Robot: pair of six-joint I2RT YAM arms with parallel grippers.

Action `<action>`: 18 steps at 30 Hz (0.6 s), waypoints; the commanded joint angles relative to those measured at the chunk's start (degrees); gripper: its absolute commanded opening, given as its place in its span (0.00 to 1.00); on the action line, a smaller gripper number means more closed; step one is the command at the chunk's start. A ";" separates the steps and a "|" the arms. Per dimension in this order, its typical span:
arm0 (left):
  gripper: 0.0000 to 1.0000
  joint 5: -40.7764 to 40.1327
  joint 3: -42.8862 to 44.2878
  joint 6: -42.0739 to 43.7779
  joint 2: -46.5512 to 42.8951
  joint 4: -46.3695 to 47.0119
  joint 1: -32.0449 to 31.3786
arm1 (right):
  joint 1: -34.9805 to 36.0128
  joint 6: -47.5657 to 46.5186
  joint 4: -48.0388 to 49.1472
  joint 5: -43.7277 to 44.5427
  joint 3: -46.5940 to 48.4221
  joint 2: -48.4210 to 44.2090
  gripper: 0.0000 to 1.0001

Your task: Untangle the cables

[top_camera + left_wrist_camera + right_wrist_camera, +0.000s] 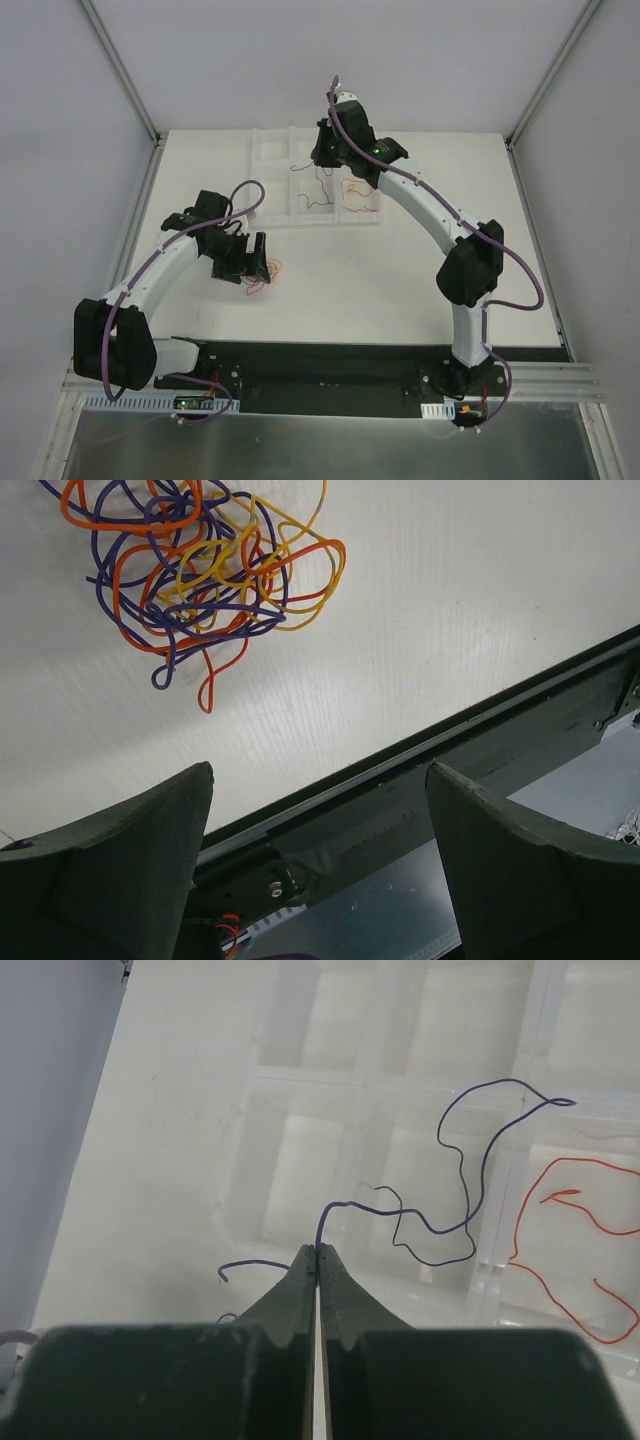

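A small tangle of red-orange, purple and yellow cables (200, 570) lies on the white table; the top view shows it (263, 276) just right of my left gripper (240, 262). My left gripper (320, 770) is open and empty, hovering near the tangle without touching it. My right gripper (318, 1250) is shut on one end of a single purple cable (428, 1226), which trails over a clear compartment tray (380, 1090). A separate red cable (566, 1159) lies in the compartment to the right. In the top view my right gripper (325, 152) is over the tray (275, 180).
The tray stands at the back middle of the white table. The table's black front edge (480, 720) and a metal rail run close under my left gripper. Grey walls enclose the table at left, right and back.
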 commanded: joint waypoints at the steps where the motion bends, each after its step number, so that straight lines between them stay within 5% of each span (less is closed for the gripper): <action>1: 0.87 -0.42 1.81 1.59 0.35 -1.43 0.25 | -0.29 2.99 -1.33 -8.78 2.35 1.60 0.01; 11: 0.87 -0.51 1.72 1.59 0.88 -1.08 0.78 | 5.42 8.44 2.36 -18.91 -0.18 1.26 0.01; 18: 0.87 -0.42 1.72 1.60 1.06 -1.17 0.69 | 4.72 8.45 4.12 -14.89 -7.83 -2.79 0.01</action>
